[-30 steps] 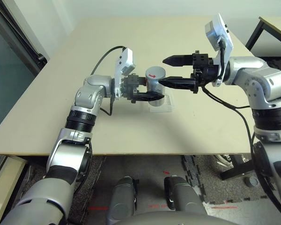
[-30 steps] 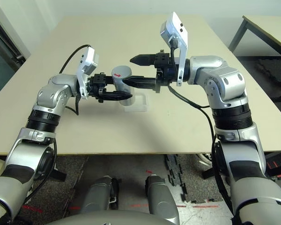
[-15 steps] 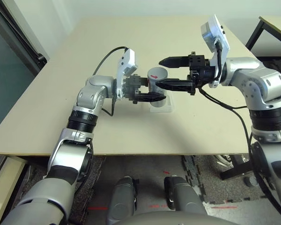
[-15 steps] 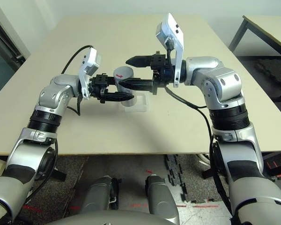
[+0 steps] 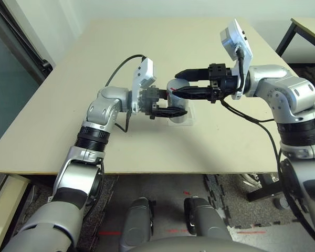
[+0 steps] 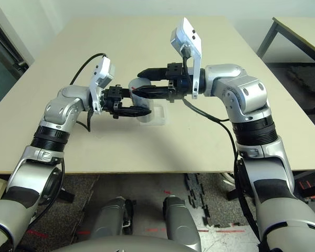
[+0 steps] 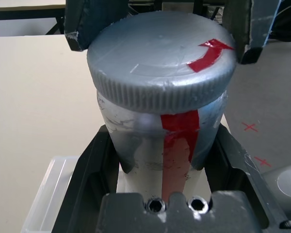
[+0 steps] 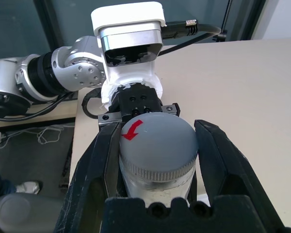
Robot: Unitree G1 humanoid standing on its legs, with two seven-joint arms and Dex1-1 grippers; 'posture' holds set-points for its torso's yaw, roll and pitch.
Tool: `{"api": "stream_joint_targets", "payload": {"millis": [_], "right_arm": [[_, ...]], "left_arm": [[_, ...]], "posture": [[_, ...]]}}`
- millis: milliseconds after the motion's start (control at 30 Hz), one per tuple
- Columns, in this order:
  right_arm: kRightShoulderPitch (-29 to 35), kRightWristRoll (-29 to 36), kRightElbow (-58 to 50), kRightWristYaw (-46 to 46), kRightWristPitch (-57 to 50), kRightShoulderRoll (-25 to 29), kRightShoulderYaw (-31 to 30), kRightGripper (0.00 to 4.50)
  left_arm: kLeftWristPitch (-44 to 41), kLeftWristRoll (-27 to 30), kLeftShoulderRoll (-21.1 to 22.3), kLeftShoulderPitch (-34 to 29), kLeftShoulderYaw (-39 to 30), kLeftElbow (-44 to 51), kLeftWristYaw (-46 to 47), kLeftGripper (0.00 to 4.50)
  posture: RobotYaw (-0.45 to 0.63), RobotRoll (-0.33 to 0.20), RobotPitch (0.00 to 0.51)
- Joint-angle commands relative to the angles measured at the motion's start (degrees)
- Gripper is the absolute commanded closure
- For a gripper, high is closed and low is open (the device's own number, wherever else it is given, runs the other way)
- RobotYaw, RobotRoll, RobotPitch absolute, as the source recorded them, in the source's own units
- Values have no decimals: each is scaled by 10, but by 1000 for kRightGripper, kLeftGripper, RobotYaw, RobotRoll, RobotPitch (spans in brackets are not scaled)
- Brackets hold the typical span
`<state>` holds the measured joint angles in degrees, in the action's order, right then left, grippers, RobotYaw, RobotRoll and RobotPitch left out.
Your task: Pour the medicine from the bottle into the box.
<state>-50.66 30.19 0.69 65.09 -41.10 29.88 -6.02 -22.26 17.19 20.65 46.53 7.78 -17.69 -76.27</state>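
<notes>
Centrally, the bottle (image 7: 160, 141), with 1 red vertical stripe and a red arrow on its grey cap (image 8: 157, 141), stands above the clear box (image 5: 181, 116) on the table (image 5: 210, 152). Left gripper (image 7: 160, 160) clamps its body; right gripper (image 8: 157, 145) clamps the cap.

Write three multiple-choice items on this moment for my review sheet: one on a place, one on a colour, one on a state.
1. Where is the bottle?
A. lying on the table
B. held above the box
C. on the floor

2. What colour is the arrow on the cap?
A. red
B. blue
C. green

3. What is the right pincer doing?
A. hanging open, far from the bottle
B. holding the box
C. closed on the cap

Key: 1 B, the left pincer grips the bottle's body over the clear box; 2 A, the left wrist view shows a red arrow; 3 C, its fingers flank the cap's ribbed edge.
</notes>
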Motion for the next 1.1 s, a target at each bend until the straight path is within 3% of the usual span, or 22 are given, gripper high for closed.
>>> {"api": "stream_joint_targets", "payload": {"millis": [33,233,500,667,833,1033,1100], "right_arm": [[-7,-1,12,31,10,11,-11,1983],[-39,-1,65,124,39,6,-35,1983],[-126,-72,264,264,198,-37,-81,1983],[-173,-89,390,274,292,-64,-100,1983],[-190,-82,399,274,288,-60,-100,1983],[-175,-81,354,274,255,-43,-82,4],[-169,-81,337,274,242,-37,-78,0]], "left_arm": [[-7,12,4,-1,5,10,-4,1833],[-3,9,7,13,10,2,-20,1833],[6,7,5,17,21,-5,-30,1833],[2,10,-2,14,30,8,-29,1833],[0,10,2,14,30,10,-30,1833],[6,8,-1,20,26,-4,-30,1833],[9,6,-2,22,25,-10,-31,1833]], "posture": [[-35,0,93],[-31,0,102],[22,0,121],[39,0,130],[27,0,130],[7,0,129],[-4,0,130]]}}
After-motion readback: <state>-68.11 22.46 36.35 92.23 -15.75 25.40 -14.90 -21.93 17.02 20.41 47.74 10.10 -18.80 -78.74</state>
